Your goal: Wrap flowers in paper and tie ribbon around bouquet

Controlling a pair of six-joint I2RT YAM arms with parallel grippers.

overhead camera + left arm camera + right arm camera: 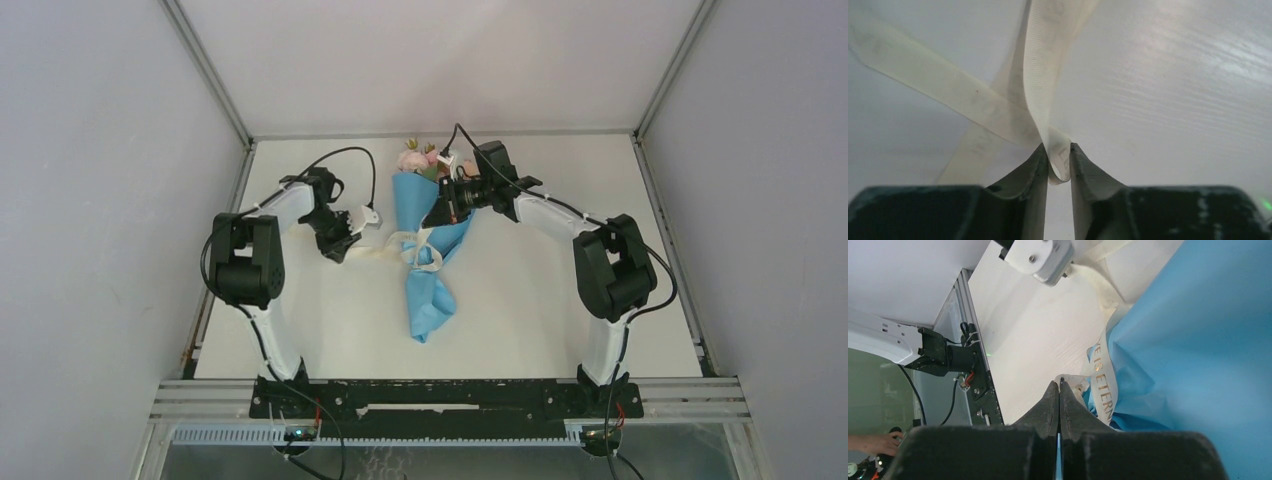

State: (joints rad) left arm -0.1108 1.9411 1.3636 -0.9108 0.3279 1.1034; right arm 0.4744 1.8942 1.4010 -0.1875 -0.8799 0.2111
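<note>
The left gripper (1058, 156) is pinching the ribbon (1040, 75): its 2 jaws are standing only a narrow slit apart, and a folded bit of the cream strip is sitting squeezed between the tips. From that pinch, 2 lengths of ribbon are crossing over each other and running away across the white table (540, 300). In the overhead view the ribbon is trailing from the left gripper over to the bouquet (428, 290), where it is looping around the middle of the cone. The bouquet is lying in the centre of the table with its narrow end pointing toward the arm bases. The flowers (417, 160) are peeking out pink at the far, wide end. The right gripper (1059, 388) is sitting over the upper right side of the cone, its jaws pressed fully together. A scrap of ribbon is lying right at its fingertips, beside the blue paper (1198, 340), but I cannot tell whether the tips are nipping it. Gold lettering is showing along the ribbon there.
</note>
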